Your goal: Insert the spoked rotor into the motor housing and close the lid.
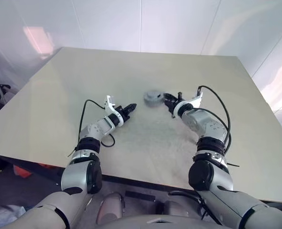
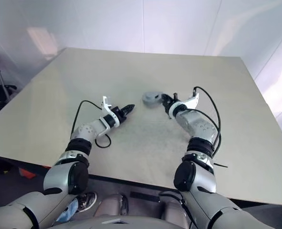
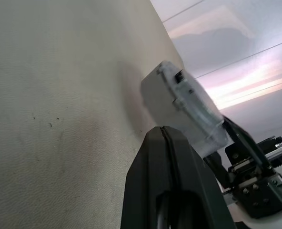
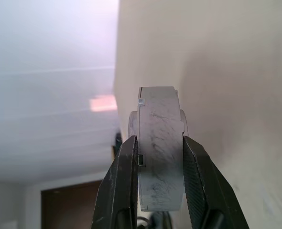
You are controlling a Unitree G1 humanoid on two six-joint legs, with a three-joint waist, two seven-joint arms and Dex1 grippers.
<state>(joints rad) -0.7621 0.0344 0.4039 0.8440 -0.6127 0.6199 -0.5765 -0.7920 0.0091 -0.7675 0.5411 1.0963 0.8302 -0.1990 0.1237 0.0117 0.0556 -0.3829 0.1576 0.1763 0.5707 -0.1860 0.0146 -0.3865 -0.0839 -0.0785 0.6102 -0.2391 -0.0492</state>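
Note:
My right gripper [image 1: 167, 100] is shut on a thick grey round unit [image 1: 154, 98], held by its two flat faces [image 4: 159, 143] low over the table. It looks like the motor housing with the lid closed on it, and its inside is hidden. I cannot tell whether it touches the tabletop. The spoked rotor is out of view. My left gripper [image 1: 130, 108] is shut and empty, level over the table, a short way to the left of the unit and pointing toward it. The left wrist view looks past that gripper's tips [image 3: 163, 133] to the unit [image 3: 179, 102] and the right gripper's fingers [image 3: 236, 138].
The beige table [image 1: 84, 95] is wide, with white walls behind it. Black cables [image 1: 86, 107] loop from both wrists. The table's near edge [image 1: 146, 179] runs under my elbows.

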